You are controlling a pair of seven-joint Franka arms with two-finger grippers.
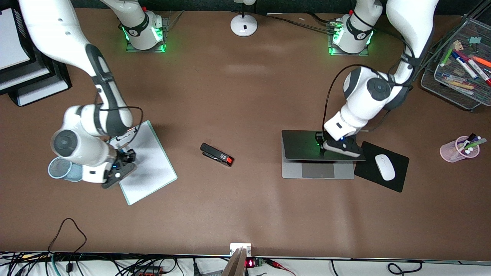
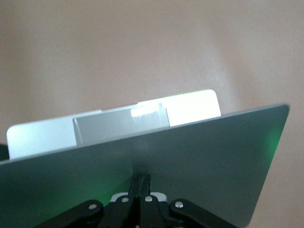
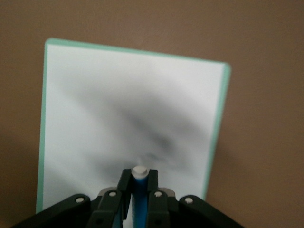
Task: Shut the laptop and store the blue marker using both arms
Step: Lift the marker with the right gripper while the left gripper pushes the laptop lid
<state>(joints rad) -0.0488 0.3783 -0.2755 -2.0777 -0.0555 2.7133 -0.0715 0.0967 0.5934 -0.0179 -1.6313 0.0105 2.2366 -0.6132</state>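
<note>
R gripper (image 1: 122, 165) hangs over the white mint-edged clipboard (image 1: 147, 163), at approx 9 o'clock from the stapler (image 1: 216, 154). Its fingers (image 3: 124, 183) are clamped on the blue marker (image 3: 138, 190), white end poking out past the tips. The mesh pen cup (image 1: 61, 168) sits just at the gripper's 9 o'clock, partly hidden by the arm, and it's prob the store spot. To do this well: keep the grip firm, hold the marker upright, centre it over the cup mouth, lower, then release.

L gripper (image 1: 340, 146) is on the laptop (image 1: 317, 154) lid, fingers pinched together w/ nothing between them, pressing the tilted lid down. The lid is part-way closed, w/ the trackpad strip showing. Push slowly, straight down near the lid's mid-edge, so the base doesn't skid toward the mouse (image 1: 384, 167) at its 3 o'clock on the mouse pad (image 1: 399, 180).
</note>
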